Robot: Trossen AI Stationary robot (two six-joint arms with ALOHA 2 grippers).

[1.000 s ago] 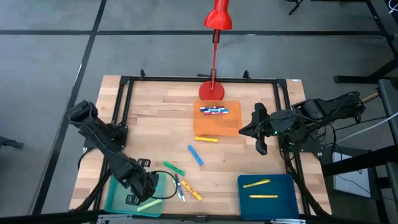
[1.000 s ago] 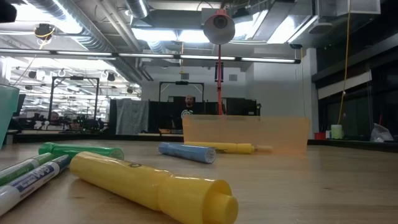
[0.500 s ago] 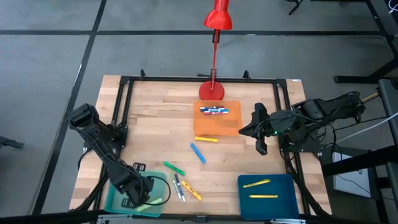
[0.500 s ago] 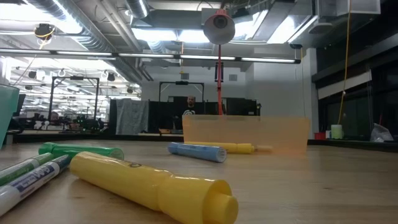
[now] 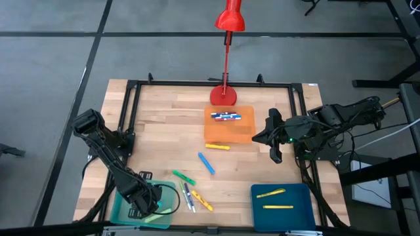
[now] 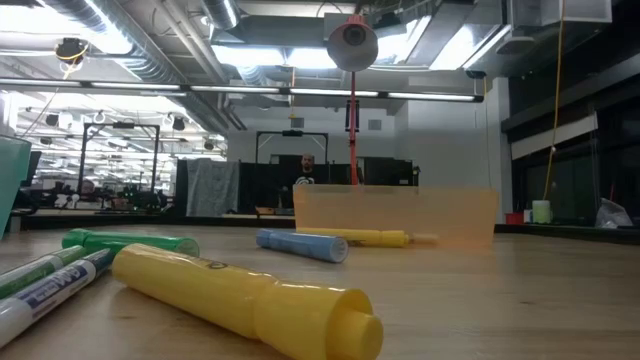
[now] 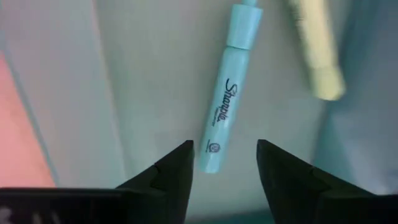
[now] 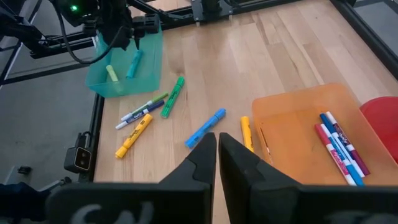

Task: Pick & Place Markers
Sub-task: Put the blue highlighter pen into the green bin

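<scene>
Since the earlier frames the left gripper has come down a little over the teal tray, and the pale green marker it was beside a second ago now lies inside the tray. The blue marker rolled slightly and is back near its first spot at the desk's centre.

Count, high view: three trays – teal tray at the front left corner of the desk, blue tray at the front right corner, orange tray at the back centre by the red lamp.
- Teal tray: 2 markers, one teal with "Sharpie" print, one pale green.
- Blue tray: 2 yellow markers.
- Orange tray: a small bunch of red and blue markers; exact number cannot be told.
- Loose on the desk: blue, yellow at the orange tray's front edge, green, two thin white-bodied ones, and a yellow-orange one.

Left fingers: moderately apart, empty, hovering over the teal marker's end.

Right gripper: parked near the desk's right edge, fingers almost together, holding nothing.
</scene>
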